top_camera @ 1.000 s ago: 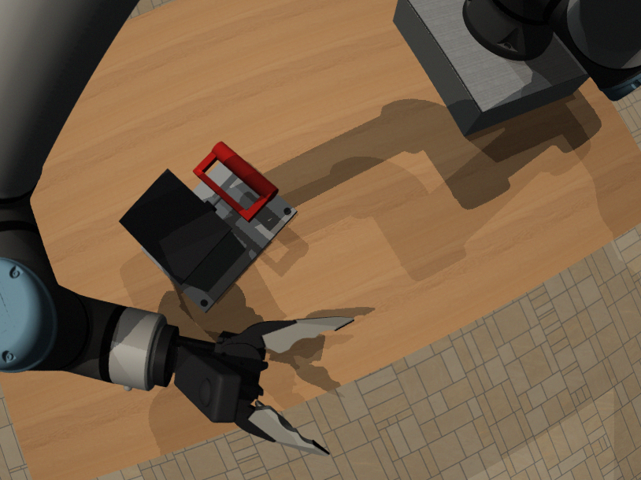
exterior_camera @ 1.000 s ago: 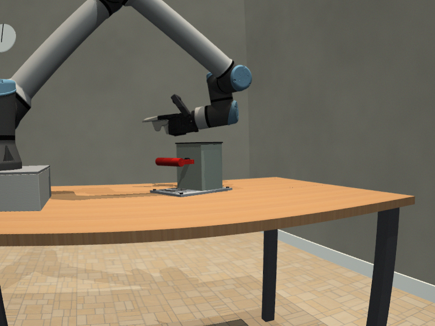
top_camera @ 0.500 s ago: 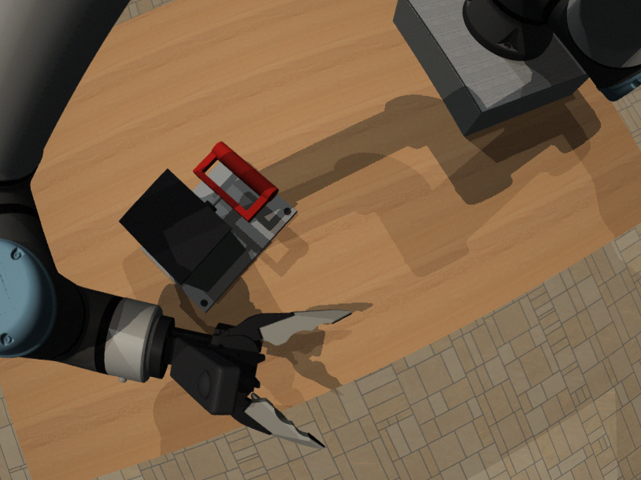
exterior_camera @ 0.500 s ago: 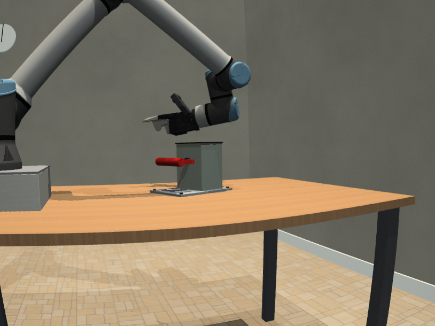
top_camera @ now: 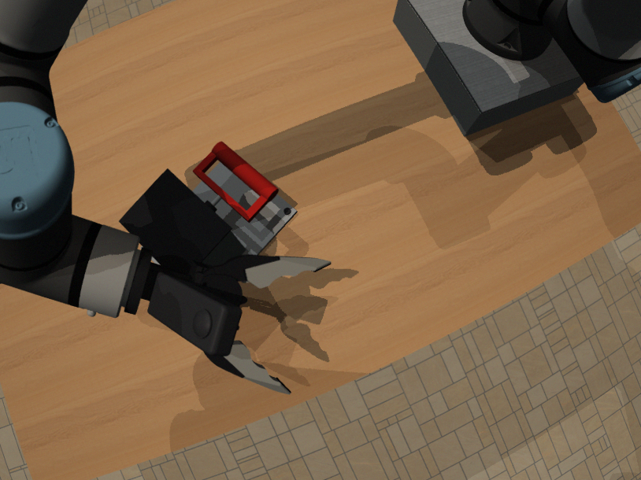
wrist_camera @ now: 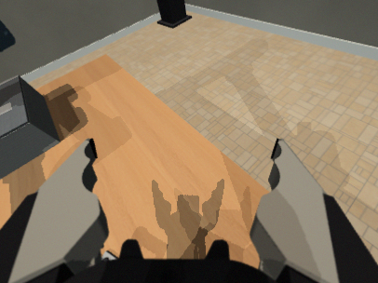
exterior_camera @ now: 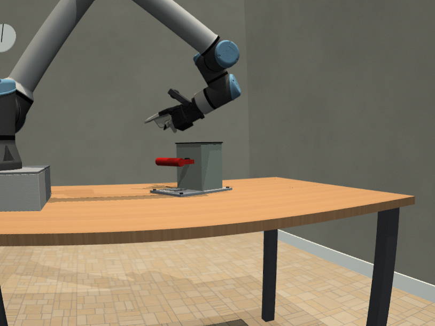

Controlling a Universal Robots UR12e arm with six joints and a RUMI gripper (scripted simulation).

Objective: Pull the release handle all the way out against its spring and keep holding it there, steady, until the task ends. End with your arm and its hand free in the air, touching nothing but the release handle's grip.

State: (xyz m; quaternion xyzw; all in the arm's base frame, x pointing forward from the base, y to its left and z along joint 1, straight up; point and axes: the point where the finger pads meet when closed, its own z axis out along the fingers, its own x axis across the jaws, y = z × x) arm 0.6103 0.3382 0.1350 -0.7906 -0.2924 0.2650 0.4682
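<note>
Exterior view: approach step; the tool (exterior_camera: 158, 122), jaws apart and empty, hovers above the red cylindrical release handle (exterior_camera: 169, 162); next, descend onto its grip.

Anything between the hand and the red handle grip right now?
Nothing visible. The open hand hangs in the air above the grey housing, while the red release handle sticks out of the housing's side below it, with open air around the grip.
</note>
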